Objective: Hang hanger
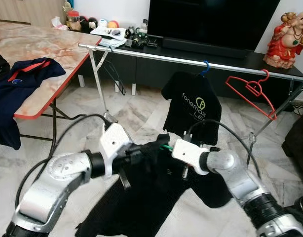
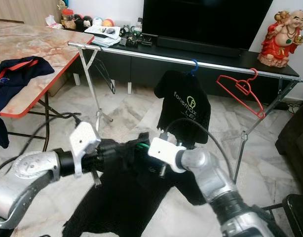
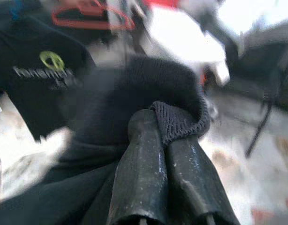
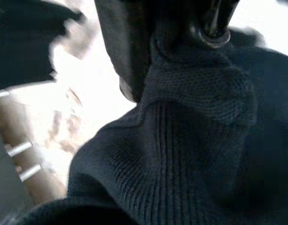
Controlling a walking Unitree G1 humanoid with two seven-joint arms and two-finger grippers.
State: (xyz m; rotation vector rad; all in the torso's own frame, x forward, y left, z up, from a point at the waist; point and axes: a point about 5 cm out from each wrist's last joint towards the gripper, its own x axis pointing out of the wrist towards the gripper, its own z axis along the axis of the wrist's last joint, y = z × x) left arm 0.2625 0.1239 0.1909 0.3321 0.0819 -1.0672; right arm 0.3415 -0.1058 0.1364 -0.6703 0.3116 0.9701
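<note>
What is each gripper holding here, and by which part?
Both hold the black garment: left gripper pinches its ribbed collar edge, right gripper grips the knit fabric near the neck.

1. Black knit garment [image 1: 151, 192]: suspended between both grippers in front of the rail [image 1: 191, 61], its body draping downward.
2. Green hanger [image 1: 166, 147]: only a short section shows at the garment's collar; the remainder is hidden by the fabric.

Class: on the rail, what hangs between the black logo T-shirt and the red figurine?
An empty red hanger hangs on the rail between the logo T-shirt and figurine, in both eye views.
</note>
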